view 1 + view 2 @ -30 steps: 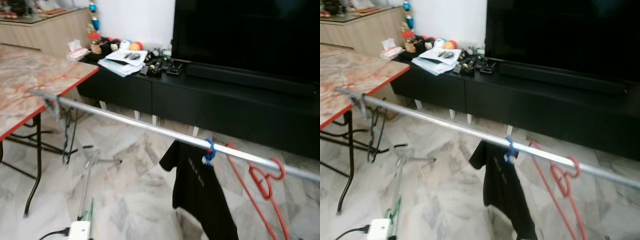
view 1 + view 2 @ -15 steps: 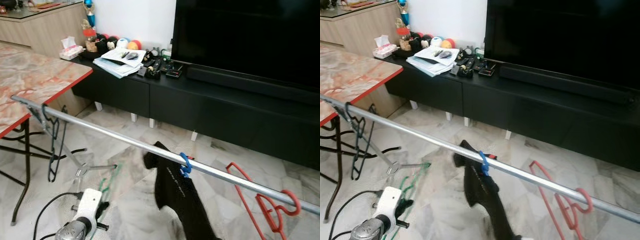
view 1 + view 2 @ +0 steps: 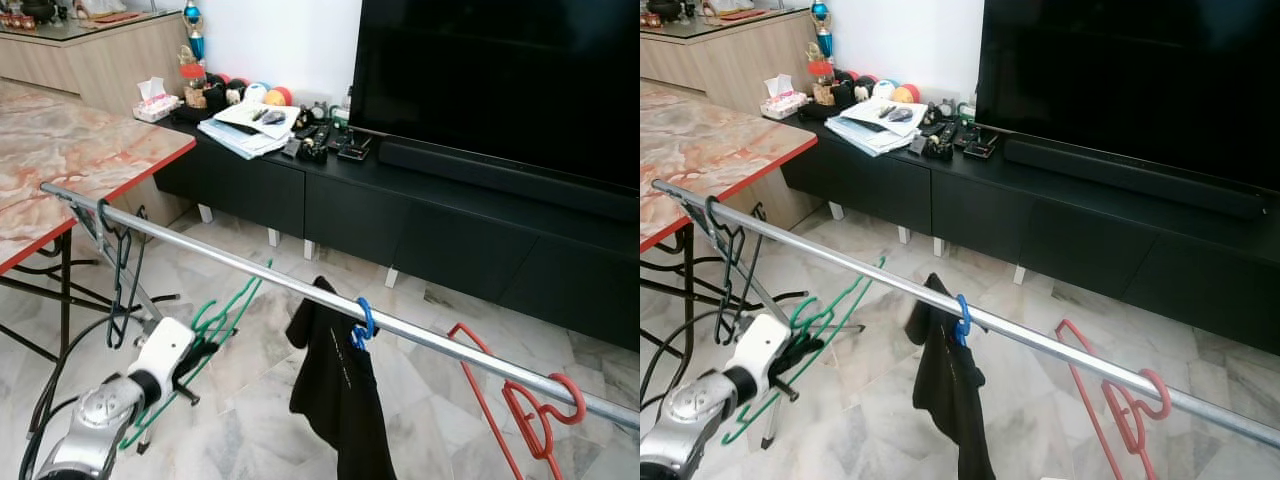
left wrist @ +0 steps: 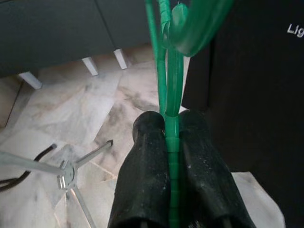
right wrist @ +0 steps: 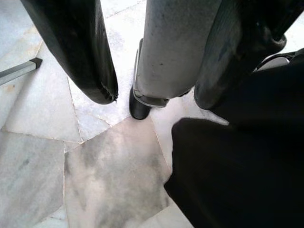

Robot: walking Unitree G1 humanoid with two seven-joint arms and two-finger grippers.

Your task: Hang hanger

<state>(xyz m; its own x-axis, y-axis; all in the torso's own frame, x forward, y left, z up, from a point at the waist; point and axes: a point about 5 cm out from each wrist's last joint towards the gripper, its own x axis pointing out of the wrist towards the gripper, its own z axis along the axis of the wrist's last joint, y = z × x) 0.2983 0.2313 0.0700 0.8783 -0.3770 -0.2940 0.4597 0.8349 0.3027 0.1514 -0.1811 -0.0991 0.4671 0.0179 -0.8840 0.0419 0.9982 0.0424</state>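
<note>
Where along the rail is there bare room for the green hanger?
Bare rail runs between the dark hanger and the blue hanger's black shirt. Past the shirt sits the red hanger. The left gripper holds the green hanger.

You are working in the living room of a home. A large dark television [image 3: 500,80] stands on a long black low cabinet [image 3: 420,215] against a white wall. The cabinet top carries papers [image 3: 245,125], remotes and coloured balls [image 3: 262,93]. A marble-pattern table with red edging [image 3: 70,165] stands on a polished marble floor [image 3: 250,400]. A metal clothes rail [image 3: 250,270] holds a black T-shirt [image 3: 335,385] and hangers.
</note>
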